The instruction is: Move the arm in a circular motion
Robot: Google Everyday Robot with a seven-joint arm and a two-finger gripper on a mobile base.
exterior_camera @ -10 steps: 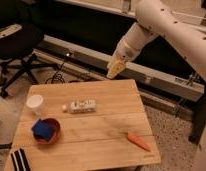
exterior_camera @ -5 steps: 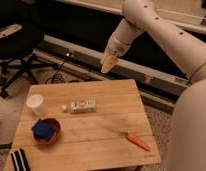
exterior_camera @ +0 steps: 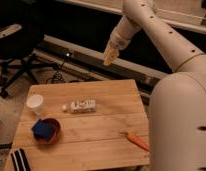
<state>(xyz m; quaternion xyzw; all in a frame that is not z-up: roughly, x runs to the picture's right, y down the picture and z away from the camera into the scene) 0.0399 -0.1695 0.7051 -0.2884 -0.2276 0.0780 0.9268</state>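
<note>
We hold the arm [exterior_camera: 161, 37] high beyond the table's [exterior_camera: 96, 135] far edge, its gripper [exterior_camera: 110, 56] (finger state we cannot tell) clear of everything so the circle sweeps freely.

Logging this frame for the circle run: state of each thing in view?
arm: raised, reaching over the table's far edge
gripper: above the far edge, holding nothing
white cup: upright
red bowl: upright, blue object inside
bottle: lying on its side
carrot: lying flat
</note>
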